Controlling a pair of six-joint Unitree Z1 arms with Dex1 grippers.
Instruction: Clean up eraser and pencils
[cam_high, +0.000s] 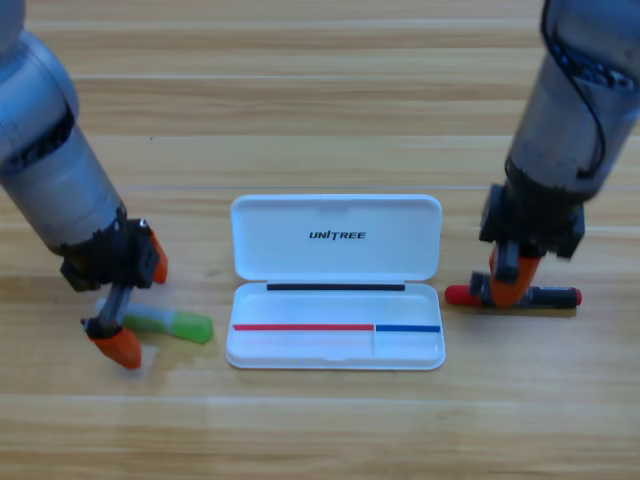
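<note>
The green pencil (178, 324) lies flat on the table, left of the white case (336, 352). My left gripper (139, 303) is open, one orange jaw behind the pencil's left end and one in front of it. The red-capped pencil with a black barrel (558, 297) lies right of the case. My right gripper (510, 285) points down onto its middle and covers that part. The eraser is out of view.
The white case lies open in the middle, its lid (336, 212) folded back toward the arms and its shallow tray toward the front. Both grey arms come down from the upper corners.
</note>
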